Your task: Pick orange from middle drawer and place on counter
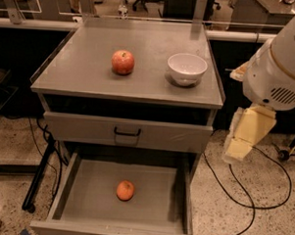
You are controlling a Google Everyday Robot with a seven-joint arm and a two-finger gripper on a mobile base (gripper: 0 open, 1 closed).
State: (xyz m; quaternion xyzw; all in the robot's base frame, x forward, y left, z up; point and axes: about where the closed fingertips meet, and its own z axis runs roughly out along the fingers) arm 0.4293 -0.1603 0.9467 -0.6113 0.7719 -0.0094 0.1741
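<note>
The orange lies on the bare floor of the pulled-out middle drawer, near its middle. The counter is the grey cabinet top above it. My gripper hangs from the white arm at the right of the cabinet, pointing down, level with the shut drawer front. It is off to the right of the open drawer and well above the orange, touching nothing.
A red-yellow apple and a white bowl stand on the counter. A shut drawer front with a black handle sits above the open drawer. Black cables run on the floor at the right. Tables stand behind.
</note>
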